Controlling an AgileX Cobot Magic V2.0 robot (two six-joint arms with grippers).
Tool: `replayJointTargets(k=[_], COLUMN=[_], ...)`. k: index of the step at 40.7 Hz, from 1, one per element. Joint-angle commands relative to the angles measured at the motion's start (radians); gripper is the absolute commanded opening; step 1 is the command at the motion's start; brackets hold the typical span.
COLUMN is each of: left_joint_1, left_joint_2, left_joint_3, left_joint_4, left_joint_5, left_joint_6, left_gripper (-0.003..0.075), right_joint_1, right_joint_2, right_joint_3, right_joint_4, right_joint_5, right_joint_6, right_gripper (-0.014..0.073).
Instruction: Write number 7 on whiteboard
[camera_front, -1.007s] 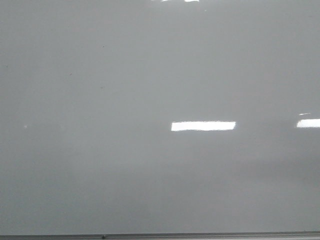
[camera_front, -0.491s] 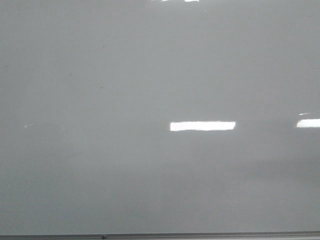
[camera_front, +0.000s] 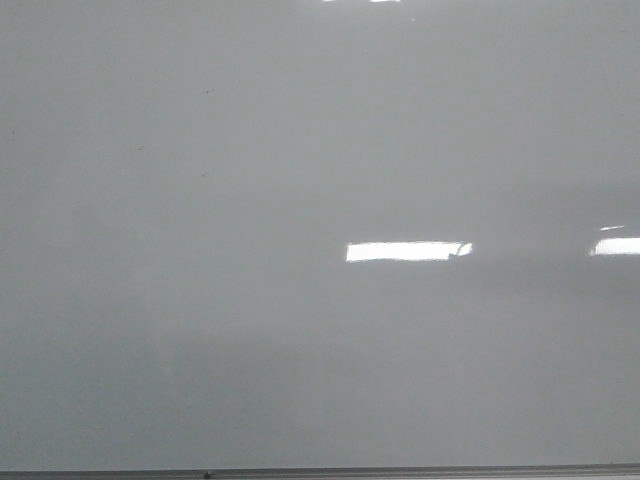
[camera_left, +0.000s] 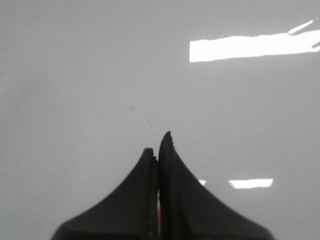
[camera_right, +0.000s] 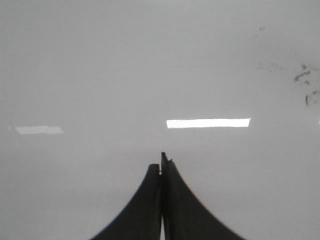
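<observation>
Overhead, whiteboard (camera_front: 250, 300) fills front view, glossy pale grey, thin metal edge strip (camera_front: 400, 471) along near side, bright rectangular light reflections (camera_front: 405, 251) on surface. No marker stroke visible on board; only tiny dark specks (camera_right: 306, 85). Left gripper (camera_left: 157, 145) over board, black jaws pressed together, nothing clearly held. Right gripper (camera_right: 161, 162) likewise over board, jaws together.
</observation>
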Motion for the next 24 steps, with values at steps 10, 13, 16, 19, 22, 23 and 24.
replayJointTargets(k=[10,13,16,19,22,23,24], left_joint_1=[-0.005,-0.005,-0.005,-0.005,-0.005,-0.005,-0.005], left_joint_2=[0.326,0.371,0.402,0.415,0.422,0.422,0.424], left_joint_3=[-0.248,-0.252,-0.252,-0.252,-0.252,-0.252,-0.25], left_joint_4=[0.019,0.019,0.019,0.019,0.019,0.019,0.019], left_joint_5=[0.144,0.137,0.132,0.13,0.13,0.13,0.13], left_joint_6=[-0.007,-0.007,-0.007,-0.007,-0.007,-0.007,-0.007], left_gripper=[-0.002,-0.002,-0.0019,0.0011,0.0127,0.0161,0.0235], right_joint_1=[0.001,0.001,0.001,0.001,0.001,0.001,0.001], right_joint_2=[0.291,0.323,0.337,0.339,0.339,0.339,0.339], right_joint_3=[-0.194,-0.194,-0.194,-0.193,-0.192,-0.192,-0.192], right_joint_4=[-0.003,-0.003,-0.003,-0.003,-0.003,-0.003,-0.003], right_joint_5=[-0.038,-0.048,-0.046,-0.04,-0.039,-0.039,-0.039], right_joint_6=[-0.003,-0.003,-0.003,-0.003,-0.003,-0.003,-0.003], right_gripper=[-0.0058,-0.0058,-0.0053,-0.0008,0.0094,0.014,0.0209])
